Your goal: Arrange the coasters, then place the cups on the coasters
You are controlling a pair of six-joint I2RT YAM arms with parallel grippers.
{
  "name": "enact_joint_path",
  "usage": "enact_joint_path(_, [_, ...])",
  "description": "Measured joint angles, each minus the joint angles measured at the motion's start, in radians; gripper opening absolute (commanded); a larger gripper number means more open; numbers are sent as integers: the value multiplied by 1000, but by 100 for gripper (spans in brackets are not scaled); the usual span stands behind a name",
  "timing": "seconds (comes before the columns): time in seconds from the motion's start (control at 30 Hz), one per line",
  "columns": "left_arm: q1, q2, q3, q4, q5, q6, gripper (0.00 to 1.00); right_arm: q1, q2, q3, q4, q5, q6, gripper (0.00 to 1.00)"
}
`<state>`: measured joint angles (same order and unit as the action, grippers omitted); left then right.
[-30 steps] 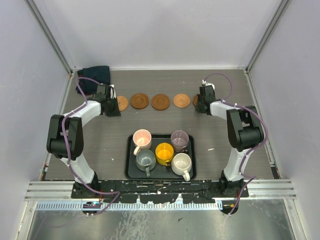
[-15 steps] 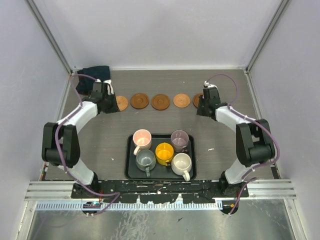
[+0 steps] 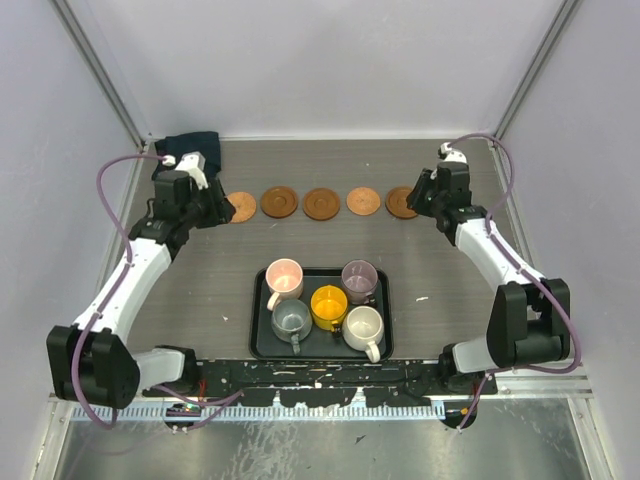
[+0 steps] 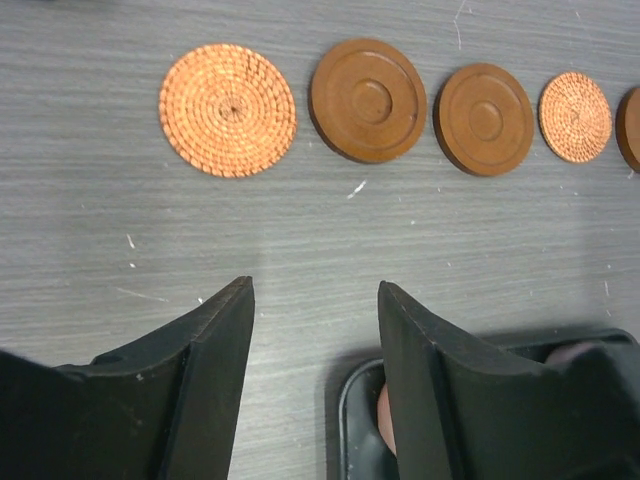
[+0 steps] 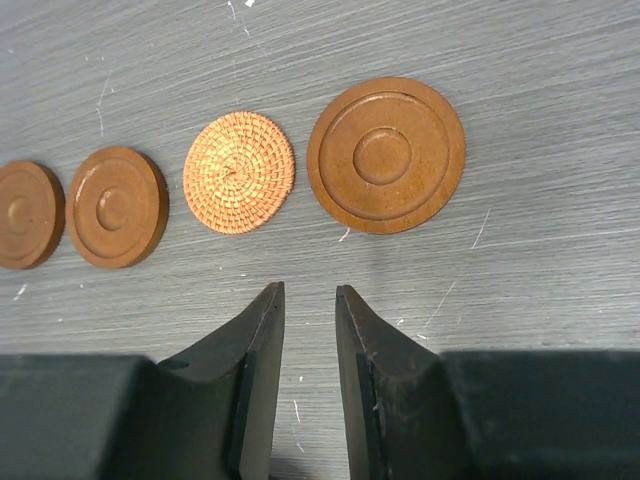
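Several round brown-orange coasters lie in a row across the far table, from the left end one point(image 3: 240, 206) to the right end one point(image 3: 402, 202). In the left wrist view a woven coaster point(image 4: 228, 110) leads the row. In the right wrist view a ringed wooden coaster point(image 5: 386, 154) is nearest. Several cups stand in a black tray point(image 3: 256, 320): pink point(image 3: 284, 277), mauve point(image 3: 359, 279), yellow point(image 3: 329, 304), grey point(image 3: 292, 319) and cream point(image 3: 364, 328). My left gripper point(image 3: 213, 205) point(image 4: 315, 290) is open and empty above bare table. My right gripper point(image 3: 420, 196) point(image 5: 308, 290) is open a little, empty.
A dark cloth point(image 3: 190, 150) lies in the back left corner. Walls and slanted metal posts close in the table on three sides. The tray's corner point(image 4: 350, 420) shows under my left fingers.
Both grippers have opened and come away from the end coasters. The left arm drew back to the left, the right arm to the right, both stretched out higher.
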<state>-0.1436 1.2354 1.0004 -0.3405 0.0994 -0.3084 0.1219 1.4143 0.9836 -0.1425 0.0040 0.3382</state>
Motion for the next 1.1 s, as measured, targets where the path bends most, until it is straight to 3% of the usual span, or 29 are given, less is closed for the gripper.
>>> enact_joint_path(0.37, [-112, -202, -182, 8, 31, -13, 56, -27, -139, -145, 37, -105, 23, 41])
enact_joint_path(0.5, [-167, -263, -219, 11, 32, -14, 62, 6, -243, -148, 9, -91, -1, 67])
enact_joint_path(0.6, [-190, -290, -245, 8, 32, -18, 64, 71, -311, -148, -36, -60, -22, 76])
enact_joint_path(0.87, [-279, -341, -274, -24, 31, -29, 68, 341, -359, -146, -240, 79, -32, 79])
enact_joint_path(1.1, [-381, -370, -302, -66, 29, -55, 70, 437, -379, -146, -360, 114, 21, 79])
